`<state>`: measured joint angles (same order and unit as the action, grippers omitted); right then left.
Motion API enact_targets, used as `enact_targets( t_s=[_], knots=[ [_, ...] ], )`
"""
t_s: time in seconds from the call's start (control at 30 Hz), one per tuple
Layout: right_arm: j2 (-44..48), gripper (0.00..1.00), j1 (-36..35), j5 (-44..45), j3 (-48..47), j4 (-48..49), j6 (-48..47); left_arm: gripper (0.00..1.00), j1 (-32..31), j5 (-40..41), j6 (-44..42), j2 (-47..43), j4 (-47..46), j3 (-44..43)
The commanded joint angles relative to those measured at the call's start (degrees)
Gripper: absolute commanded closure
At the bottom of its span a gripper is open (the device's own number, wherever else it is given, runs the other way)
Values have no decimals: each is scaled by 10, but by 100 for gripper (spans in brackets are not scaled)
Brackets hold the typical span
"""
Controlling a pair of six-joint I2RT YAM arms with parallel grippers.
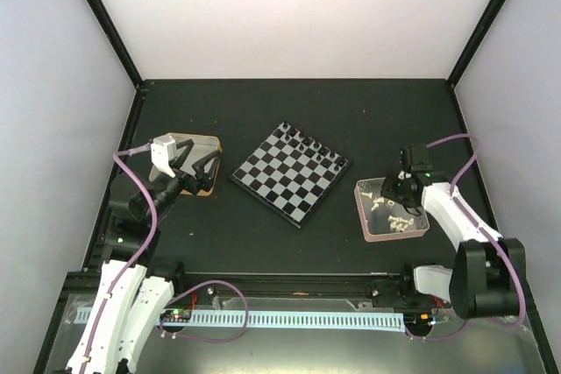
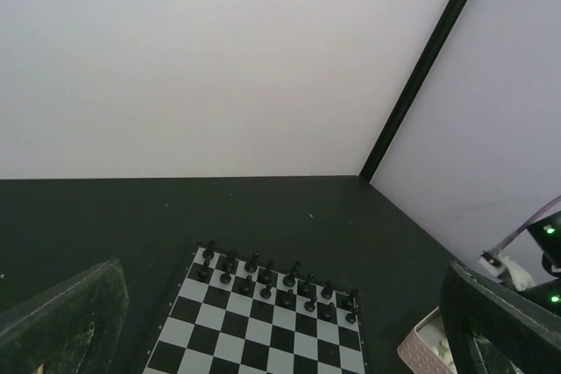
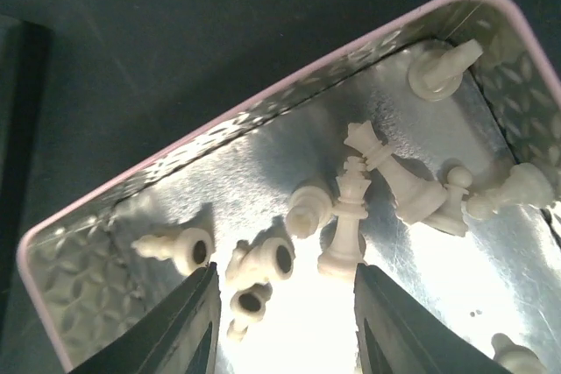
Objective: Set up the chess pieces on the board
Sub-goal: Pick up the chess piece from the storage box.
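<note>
The board [image 1: 290, 172] was found mid-counter [image 1: 351, 111], turned corner-on to the arms. Black pieces [image 1: 308, 143] were seen in two rows along its far-right edge, confirmed in the left wrist view [image 2: 272, 282]; the remaining squares were bare. White pieces [image 3: 351, 216] were recorded off the board, scattered in the pink tray [image 1: 361, 209] to the right of it, most lying on their sides. The right gripper [image 3: 285, 321] was held low over the tray with its jaws spread; several white pieces lay between and just ahead of the fingers [image 3: 188, 321], and none was seen pinched. The left gripper [image 1: 200, 177] was positioned left of the board, over the yellow-rimmed tin [image 1: 210, 140], also spread, with nothing between its fingers [image 2: 61, 321]. Whether the tin held anything could not be told. The board and tray were noted apart, not touching.
</note>
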<state>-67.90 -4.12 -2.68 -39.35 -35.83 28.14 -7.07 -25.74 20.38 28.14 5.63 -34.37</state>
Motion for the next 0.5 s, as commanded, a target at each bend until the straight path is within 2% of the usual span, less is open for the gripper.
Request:
enact_targets(
  t_s=[0.0,0.17,0.47],
  knots=[
    [-49,58,-13,41,2,34,10,1,4,4,-4,1,-19,0],
    [-89,68,-21,71,-1,52,7,1,4,7,-1,-5,-22,5],
    [-126,76,-22,106,-16,66,-9,1,4,13,1,-5,-19,6]
  ],
)
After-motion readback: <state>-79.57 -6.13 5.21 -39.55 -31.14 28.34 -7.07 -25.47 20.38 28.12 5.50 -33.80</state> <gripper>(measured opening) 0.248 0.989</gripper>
